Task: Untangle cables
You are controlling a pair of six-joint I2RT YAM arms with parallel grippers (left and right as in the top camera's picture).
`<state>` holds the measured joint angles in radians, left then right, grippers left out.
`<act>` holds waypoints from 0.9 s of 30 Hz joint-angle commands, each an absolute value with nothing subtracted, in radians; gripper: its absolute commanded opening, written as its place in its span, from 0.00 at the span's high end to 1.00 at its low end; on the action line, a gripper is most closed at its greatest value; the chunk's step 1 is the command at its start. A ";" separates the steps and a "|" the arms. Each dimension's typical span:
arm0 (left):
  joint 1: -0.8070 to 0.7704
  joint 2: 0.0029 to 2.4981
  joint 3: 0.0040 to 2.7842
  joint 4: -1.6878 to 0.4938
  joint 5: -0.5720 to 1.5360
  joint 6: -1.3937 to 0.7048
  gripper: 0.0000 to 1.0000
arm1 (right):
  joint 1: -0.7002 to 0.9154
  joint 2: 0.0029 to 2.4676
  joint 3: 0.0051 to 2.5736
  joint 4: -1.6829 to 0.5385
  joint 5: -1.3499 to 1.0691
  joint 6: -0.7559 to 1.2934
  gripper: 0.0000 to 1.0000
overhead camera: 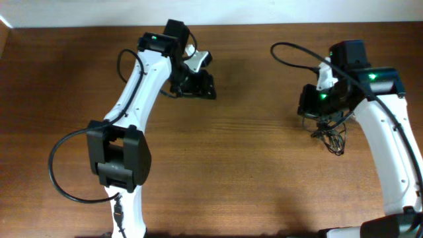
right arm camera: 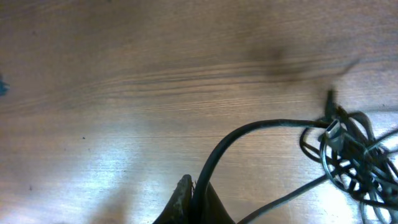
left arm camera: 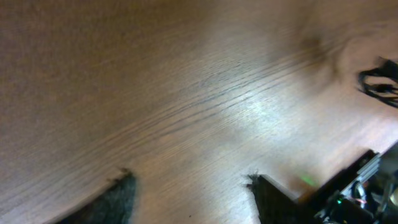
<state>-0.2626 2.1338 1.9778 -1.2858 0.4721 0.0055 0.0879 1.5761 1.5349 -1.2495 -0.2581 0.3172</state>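
Observation:
A tangle of thin black cables [overhead camera: 330, 135] hangs above the wooden table at the right, under my right arm. In the right wrist view the tangle [right arm camera: 354, 155] sits at the right edge, and one thicker black cable [right arm camera: 249, 134] arcs from it down into my right gripper [right arm camera: 196, 199], whose fingers are shut on it. My left gripper [overhead camera: 198, 84] is at the upper middle of the table, far from the tangle. In the left wrist view its fingers [left arm camera: 189, 199] are spread apart over bare wood, holding nothing. The tangle shows small at that view's right edge [left arm camera: 379, 84].
The table's far edge [overhead camera: 264, 25] runs along the top of the overhead view. The left arm's black supply cable [overhead camera: 59, 172] loops out at the lower left. The right arm's own cable [overhead camera: 297, 56] arches above the right gripper.

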 commanded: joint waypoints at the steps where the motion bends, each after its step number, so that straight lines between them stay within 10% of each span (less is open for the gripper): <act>1: -0.268 2.124 1.956 -1.271 0.421 0.015 0.32 | 0.140 1.607 1.536 -1.242 -0.252 0.353 0.96; 15: -0.157 2.124 1.956 -1.227 0.451 0.015 0.30 | 0.236 1.636 1.620 -1.093 -0.441 0.353 0.93; 17: -0.168 2.124 1.956 -1.227 0.452 0.015 0.30 | 0.236 1.673 1.597 -1.098 -0.433 0.352 0.76; 19: -0.181 2.124 1.956 -1.227 0.451 0.015 0.29 | 0.234 1.723 1.586 -1.123 -0.399 0.351 0.24; 27: -0.311 2.125 1.956 -1.169 0.451 0.014 0.28 | -0.019 1.700 1.666 -1.243 -0.354 0.239 0.12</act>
<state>-0.2604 2.1338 1.9602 -1.1999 0.4370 0.0063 0.0433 1.7267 1.6386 -1.2293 -0.3695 0.3004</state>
